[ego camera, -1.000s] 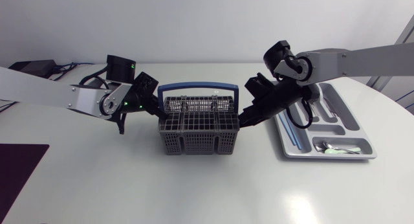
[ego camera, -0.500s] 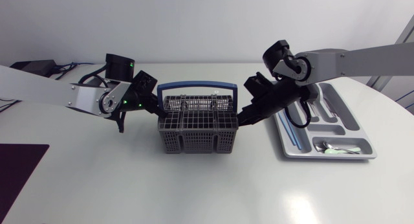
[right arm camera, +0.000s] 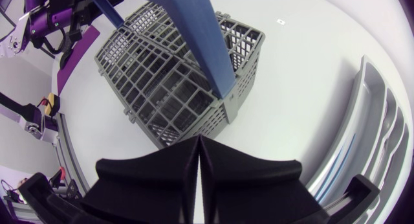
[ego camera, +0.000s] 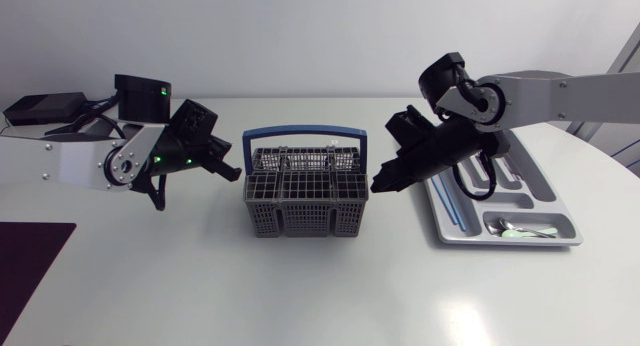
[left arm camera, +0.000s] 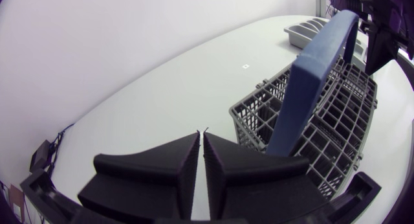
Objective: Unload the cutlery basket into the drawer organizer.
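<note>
The grey wire cutlery basket (ego camera: 305, 201) with its upright blue handle (ego camera: 305, 136) stands mid-table; no cutlery shows inside it. My left gripper (ego camera: 232, 171) is shut and empty, a short way off the basket's left side (left arm camera: 310, 120). At the basket's right side my right gripper (ego camera: 378, 184) is also shut and empty, near the basket's corner (right arm camera: 174, 75). The grey drawer organizer (ego camera: 560, 221) lies at the right, holding a spoon (ego camera: 520, 229) and a long blue-tinted piece (ego camera: 450, 201).
A dark purple mat (ego camera: 30, 256) lies at the table's front left. A black box with cables (ego camera: 45, 106) sits at the back left corner. My right arm (ego camera: 560, 91) crosses over the organizer's far end.
My left arm has pulled back to the left, away from the basket's side. The right gripper has barely moved. The basket stays put.
</note>
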